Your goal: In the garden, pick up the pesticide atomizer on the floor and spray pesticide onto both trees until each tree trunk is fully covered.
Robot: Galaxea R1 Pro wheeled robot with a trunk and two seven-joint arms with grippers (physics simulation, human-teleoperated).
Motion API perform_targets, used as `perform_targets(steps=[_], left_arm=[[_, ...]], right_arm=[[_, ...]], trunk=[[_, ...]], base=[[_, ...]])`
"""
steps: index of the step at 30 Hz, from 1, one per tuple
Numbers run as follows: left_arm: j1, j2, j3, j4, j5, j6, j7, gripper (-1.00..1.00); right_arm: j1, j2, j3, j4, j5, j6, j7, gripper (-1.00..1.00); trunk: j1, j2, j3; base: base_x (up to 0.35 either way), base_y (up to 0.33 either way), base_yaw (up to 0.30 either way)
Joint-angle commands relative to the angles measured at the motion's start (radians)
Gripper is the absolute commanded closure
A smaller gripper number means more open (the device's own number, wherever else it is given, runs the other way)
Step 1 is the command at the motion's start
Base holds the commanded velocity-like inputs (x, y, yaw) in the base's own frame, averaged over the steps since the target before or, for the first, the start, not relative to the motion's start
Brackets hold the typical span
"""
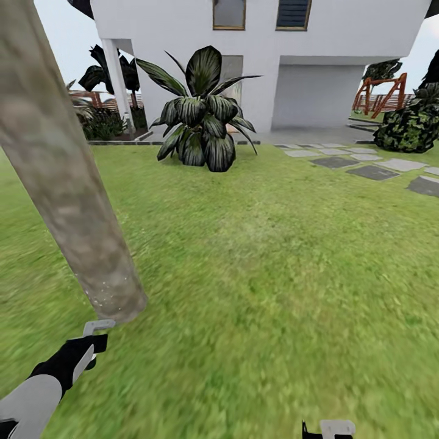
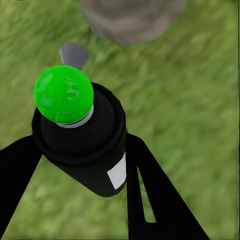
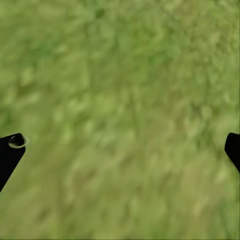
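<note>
Left gripper point(image 2: 80, 165) clamps the pesticide atomizer point(image 2: 80, 135), green-tipped, just beside the leaning tree trunk point(image 1: 67, 183). Right gripper point(image 3: 120, 150) spread wide over open lawn point(image 1: 274, 274); stepping stones point(image 1: 372, 167) at far edge.

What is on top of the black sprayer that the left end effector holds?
A round bright green ball sits on the black sprayer, above a pale ring. Two dark fingers flank the body. The sprayer's lower part is in view; grass lies beyond.
</note>
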Motion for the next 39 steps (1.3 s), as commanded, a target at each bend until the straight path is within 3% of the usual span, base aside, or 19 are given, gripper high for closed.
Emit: perform_targets(steps=[1,10,15,20,25,27,29,30,31,34,36,39], left_arm=[[0.000,0.000,0.000,0.000,0.000,0.000,0.000,1.00],[0.006,0.002,0.010,-0.001,-0.001,-0.004,0.000,1.00],[0.013,0.002,0.020,-0.002,0.050,-0.009,-0.001,1.00],[0.013,-0.001,0.016,-0.014,0.056,-0.009,-0.003,1.00],[-0.002,-0.058,0.004,-0.147,0.047,0.037,-0.014,1.00],[-0.003,-0.036,0.003,-0.183,0.045,0.081,-0.022,1.00],[0.000,0.026,0.003,-0.202,0.047,0.089,-0.041,1.00],[0.003,0.048,0.004,-0.205,0.045,0.091,-0.088,1.00],[0.006,0.054,0.004,-0.207,0.044,0.090,-0.122,1.00],[0.003,0.046,0.003,-0.212,0.043,0.090,-0.140,1.00],[-0.003,0.020,0.003,-0.242,0.041,0.102,-0.143,1.00],[-0.004,-0.007,0.002,-0.336,0.040,0.178,-0.143,1.00]], right_arm=[[0.000,0.000,0.000,0.000,0.000,0.000,0.000,-1.00],[0.000,0.000,0.000,0.000,0.000,0.000,0.000,-1.00],[0.000,0.000,0.000,0.000,0.000,0.000,0.000,-1.00],[0.000,0.000,0.000,0.000,0.000,0.000,0.000,-1.00],[0.000,-0.001,0.000,0.000,0.000,0.000,0.000,-1.00],[0.000,-0.001,0.000,0.000,0.000,0.000,0.000,-1.00],[0.000,-0.002,-0.001,-0.001,0.000,0.000,0.000,-1.00],[0.000,-0.002,-0.001,-0.001,0.000,0.000,0.000,-1.00],[0.000,-0.002,-0.001,-0.001,-0.001,0.000,0.000,-1.00],[0.000,-0.001,-0.001,-0.002,-0.001,0.000,-0.001,-1.00],[0.000,0.000,-0.001,-0.002,-0.002,0.000,-0.001,-1.00],[0.000,0.000,-0.001,-0.002,-0.002,0.000,-0.002,-1.00]], trunk=[[0.000,0.000,0.000],[0.000,0.000,0.000],[0.000,0.000,0.000],[0.000,0.000,0.000],[0.000,0.000,0.000],[0.000,0.000,0.000],[0.000,0.000,0.000],[0.000,0.000,0.000],[0.000,0.000,0.000],[0.000,0.000,0.000],[0.000,0.000,0.000],[0.000,0.000,0.000]], base=[[0.177,-0.230,0.024],[0.166,-0.232,0.200],[0.162,-0.222,0.277],[0.066,-0.054,0.276],[0.001,-0.001,0.054],[0.000,0.000,0.001],[0.000,0.000,0.000],[0.000,0.000,0.000],[0.000,0.000,0.008],[0.000,0.000,0.170],[0.000,0.000,0.264],[0.000,0.000,0.275]])
